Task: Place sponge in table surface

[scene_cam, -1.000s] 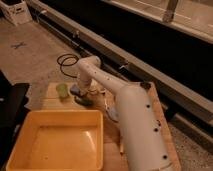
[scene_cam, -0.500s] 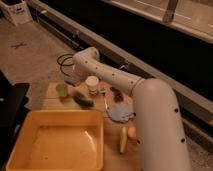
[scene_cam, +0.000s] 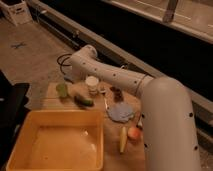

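Observation:
The table surface (scene_cam: 114,131) is a light brown slatted top in the lower middle of the camera view. My white arm (scene_cam: 112,75) reaches from the lower right up to an elbow (scene_cam: 83,56) over the table's far left corner. From there it folds down behind itself, so the gripper can't be made out. Where the sponge is, and what if anything the gripper holds, cannot be told.
A big yellow tub (scene_cam: 55,142) fills the table's near left. Behind it lie a pale green lump (scene_cam: 62,90), a dark green oblong (scene_cam: 84,100) and a white cup (scene_cam: 92,84). A pale blue cloth (scene_cam: 121,111), a banana (scene_cam: 123,140) and an orange fruit (scene_cam: 133,133) lie right.
A second ago the arm's thick link covered the table's right side. It has swung back and right, uncovering the cloth, banana and fruit. The things on the table have not moved.

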